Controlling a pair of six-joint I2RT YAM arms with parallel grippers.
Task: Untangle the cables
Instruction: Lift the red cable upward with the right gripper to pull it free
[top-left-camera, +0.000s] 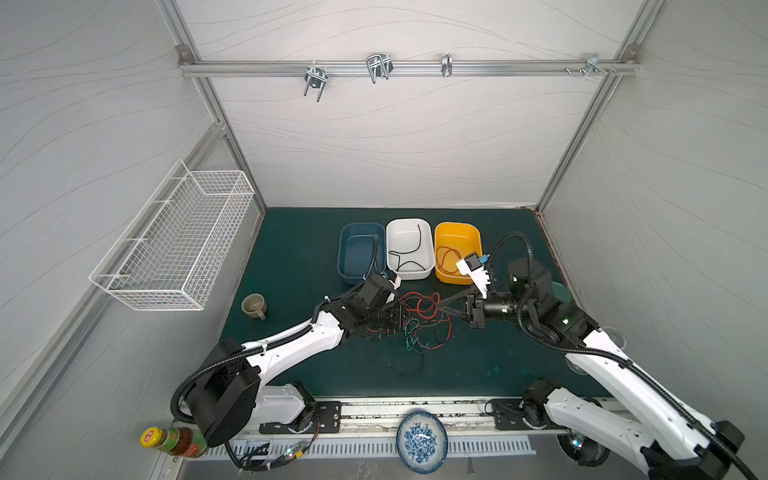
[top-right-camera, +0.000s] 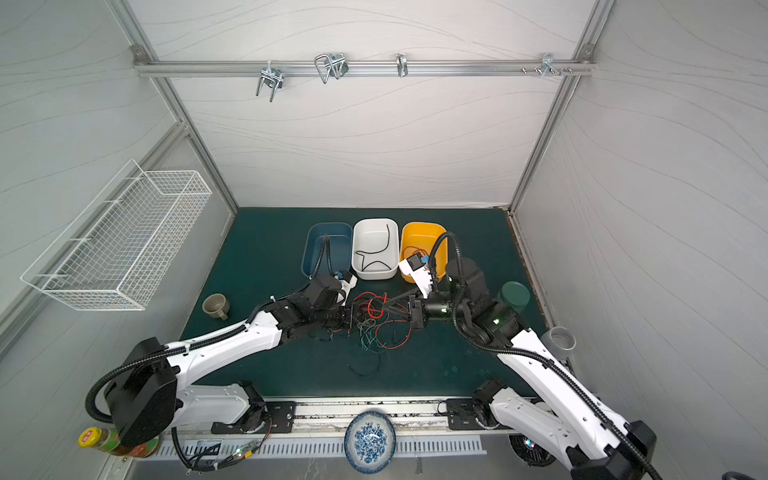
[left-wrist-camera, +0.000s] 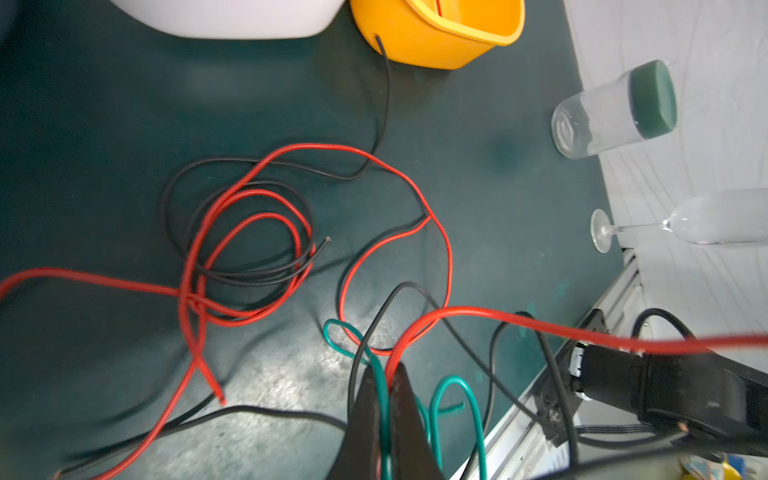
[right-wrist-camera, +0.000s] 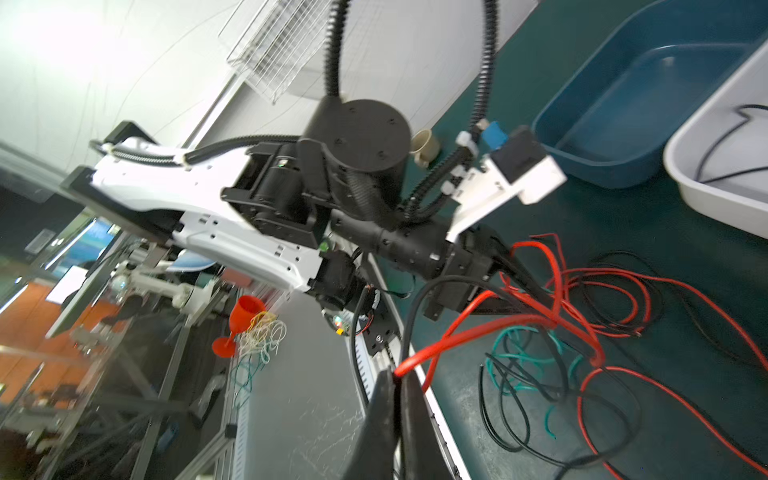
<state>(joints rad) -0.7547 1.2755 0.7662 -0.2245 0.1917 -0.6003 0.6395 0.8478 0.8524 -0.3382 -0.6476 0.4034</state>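
The cables (top-left-camera: 422, 322) lie in a red, black and teal-green tangle in the middle of the green mat, in both top views (top-right-camera: 376, 328). My left gripper (left-wrist-camera: 388, 380) is shut on a teal-green cable (left-wrist-camera: 380, 374) and a red cable (left-wrist-camera: 519, 318) at the tangle's left side (top-left-camera: 403, 318). That red cable stretches off toward the right arm. My right gripper (right-wrist-camera: 399, 376) is shut on a red cable (right-wrist-camera: 457, 338), reaching into the tangle from the right (top-left-camera: 438, 305). One black cable (top-left-camera: 409, 368) lies apart, nearer the front.
Behind the tangle stand a blue tub (top-left-camera: 341, 249), a white tub (top-left-camera: 409, 221) holding a black cable, and a yellow tub (top-left-camera: 457, 225) holding a red cable. A beige cup (top-left-camera: 253, 306) sits left, a green-lidded jar (top-right-camera: 514, 296) and a wine glass (left-wrist-camera: 665, 224) right, a patterned plate (top-left-camera: 422, 440) in front.
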